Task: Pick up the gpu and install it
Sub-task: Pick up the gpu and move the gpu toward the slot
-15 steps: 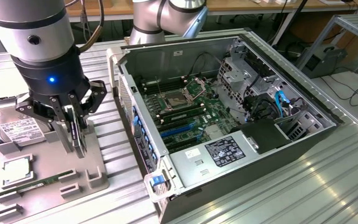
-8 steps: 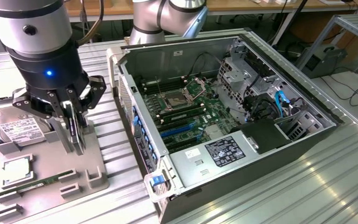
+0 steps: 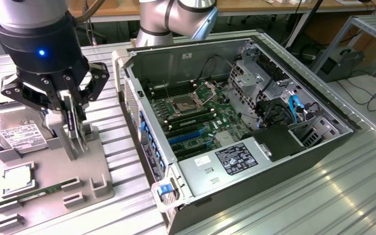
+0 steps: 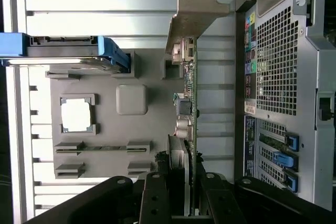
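The gpu (image 3: 76, 131) hangs upright and edge-on between the fingers of my gripper (image 3: 70, 122), which is shut on it. It is over the back of the grey holder plate (image 3: 100, 171), on the exterior view's left of the open computer case (image 3: 195, 63). The wrist view looks down the green card (image 4: 190, 121) to its silver end bracket (image 4: 195, 11), with my gripper (image 4: 184, 200) clamped on the near edge. Whether the card's lower edge still touches the holder plate (image 4: 131, 77) I cannot tell. Blue card slots (image 3: 189, 135) lie on the motherboard inside the case.
On the holder plate lie a silver hard drive (image 3: 15, 134), a CPU (image 3: 18, 176) and a narrow memory stick (image 3: 37, 192). The case's rear panel (image 4: 278, 66) stands close beside the card. Ribbed metal table (image 3: 318, 196) surrounds everything.
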`<state>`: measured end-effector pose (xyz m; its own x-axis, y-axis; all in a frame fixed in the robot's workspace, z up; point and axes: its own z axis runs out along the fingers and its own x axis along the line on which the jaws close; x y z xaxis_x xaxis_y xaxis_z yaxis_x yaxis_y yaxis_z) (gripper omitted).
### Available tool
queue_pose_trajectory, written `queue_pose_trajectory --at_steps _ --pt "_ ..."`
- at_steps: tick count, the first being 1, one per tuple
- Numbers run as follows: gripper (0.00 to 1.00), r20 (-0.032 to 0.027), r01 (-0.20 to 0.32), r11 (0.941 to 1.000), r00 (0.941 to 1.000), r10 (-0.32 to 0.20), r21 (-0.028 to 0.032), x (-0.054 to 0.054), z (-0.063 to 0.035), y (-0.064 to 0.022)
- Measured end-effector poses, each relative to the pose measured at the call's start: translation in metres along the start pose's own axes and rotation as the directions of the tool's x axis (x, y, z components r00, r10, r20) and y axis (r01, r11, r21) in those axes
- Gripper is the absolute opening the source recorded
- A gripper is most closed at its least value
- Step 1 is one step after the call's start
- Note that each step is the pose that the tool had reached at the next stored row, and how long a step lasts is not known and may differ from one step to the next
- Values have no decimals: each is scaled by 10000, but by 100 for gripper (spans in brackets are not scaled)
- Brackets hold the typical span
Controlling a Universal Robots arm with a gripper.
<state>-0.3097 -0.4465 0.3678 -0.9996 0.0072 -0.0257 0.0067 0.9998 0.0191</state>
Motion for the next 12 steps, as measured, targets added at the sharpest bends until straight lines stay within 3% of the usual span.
queue_pose_trajectory --at_steps 12 --pt "27 -1 0 10000 10000 0 0 -9 -332 6"
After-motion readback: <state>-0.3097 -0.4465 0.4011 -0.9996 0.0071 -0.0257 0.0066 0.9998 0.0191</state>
